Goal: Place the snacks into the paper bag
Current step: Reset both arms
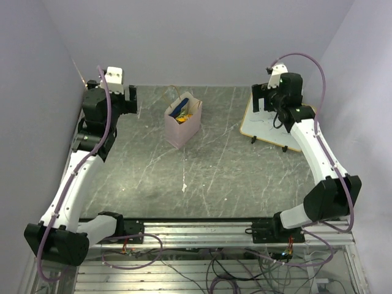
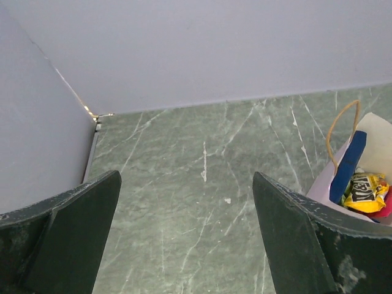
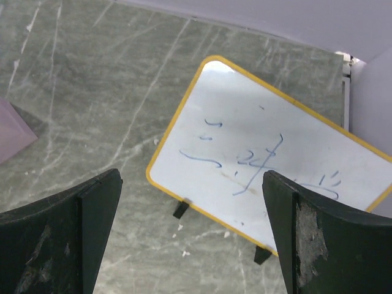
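Note:
The pale pinkish paper bag [image 1: 182, 125] stands upright at the back middle of the table, with snacks inside. In the left wrist view the paper bag [image 2: 375, 136] shows a dark blue packet [image 2: 347, 166], a yellow M&M's packet [image 2: 366, 191] and a sliver of pink-red packet [image 2: 387, 209] at its mouth. My left gripper [image 1: 130, 98] hangs open to the left of the bag, and only bare table shows between its fingers [image 2: 185, 177]. My right gripper [image 1: 262, 98] is open at the back right, above the near edge of the white board [image 3: 191, 174]. It holds nothing.
A white scribbled board [image 1: 269, 125] with a yellow rim rests on small black feet at the back right. In the right wrist view the board [image 3: 275, 159] fills the middle. Lilac walls close in the table on the left, back and right.

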Controlling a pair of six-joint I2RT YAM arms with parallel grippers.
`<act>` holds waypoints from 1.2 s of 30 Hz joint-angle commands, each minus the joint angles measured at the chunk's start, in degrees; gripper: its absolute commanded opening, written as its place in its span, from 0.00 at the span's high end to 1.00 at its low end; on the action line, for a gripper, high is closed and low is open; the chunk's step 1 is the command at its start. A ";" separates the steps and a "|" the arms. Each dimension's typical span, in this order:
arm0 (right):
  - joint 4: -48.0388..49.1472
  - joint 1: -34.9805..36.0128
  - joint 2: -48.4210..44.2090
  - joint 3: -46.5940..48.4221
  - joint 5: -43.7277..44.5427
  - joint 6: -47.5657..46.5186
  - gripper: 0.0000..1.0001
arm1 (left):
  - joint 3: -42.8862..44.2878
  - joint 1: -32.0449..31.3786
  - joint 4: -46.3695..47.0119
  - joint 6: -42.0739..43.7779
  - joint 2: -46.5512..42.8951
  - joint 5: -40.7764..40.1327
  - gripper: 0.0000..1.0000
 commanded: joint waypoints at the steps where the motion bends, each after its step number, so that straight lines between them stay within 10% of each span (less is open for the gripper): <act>1: 1.26 -0.38 -6.23 -3.93 2.75 -2.37 0.00 | -1.92 0.43 2.74 -0.18 -2.45 -3.93 0.00; 36: 7.88 -5.79 -26.74 -19.18 -3.78 -2.13 0.00 | -7.06 5.22 -3.99 -0.21 -10.77 7.39 0.01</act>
